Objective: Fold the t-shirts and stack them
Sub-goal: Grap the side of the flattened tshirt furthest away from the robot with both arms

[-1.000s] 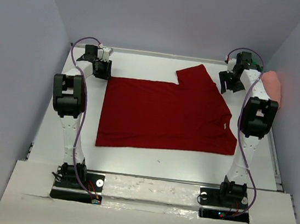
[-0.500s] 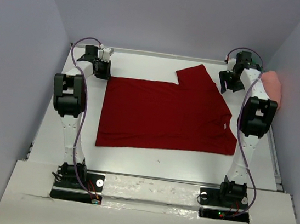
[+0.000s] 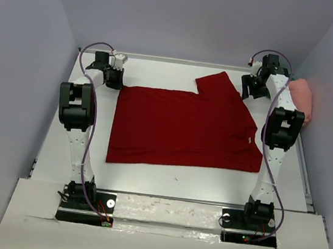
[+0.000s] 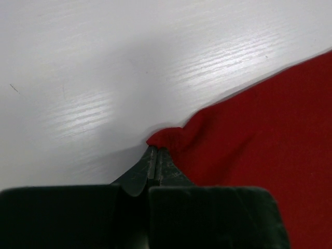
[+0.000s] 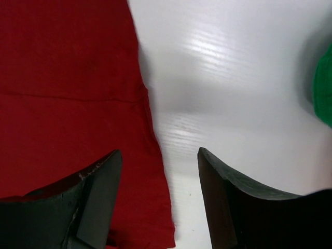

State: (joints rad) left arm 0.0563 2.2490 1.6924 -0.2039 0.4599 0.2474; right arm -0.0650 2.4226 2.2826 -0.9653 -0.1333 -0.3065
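Right claw (image 5: pixel 158 153), jaws apart, has crept farther from my base and now straddles the sleeve edge of the dark red t-shirt (image 3: pixel 178 126). My left claw (image 4: pixel 154 150) has just pinched its far-left corner. The shirt lies flat and unfolded, so I judge a two-handed fold comes next.

Dark red t-shirt (image 3: pixel 185 124): soft matt cloth, fine knit ribs visible close up, stitched hem line on the sleeve, small crumples at one corner. Tabletop (image 3: pixel 147 177): white, smooth, semi-gloss w/ faint streaky grain, soft glare patches. Left fingers (image 4: pixel 136 179) & right fingers (image 5: pixel 98 192): black, matt, prob. plastic; right ones lightly scuffed at the edge. Pink t-shirt (image 3: pixel 302 98): soft matt cloth. Green t-shirt (image 5: pixel 324 88): blurred, finish can't tell. Arm shells (image 3: pixel 79 144): smooth white plastic, slight sheen; joints black, matt.
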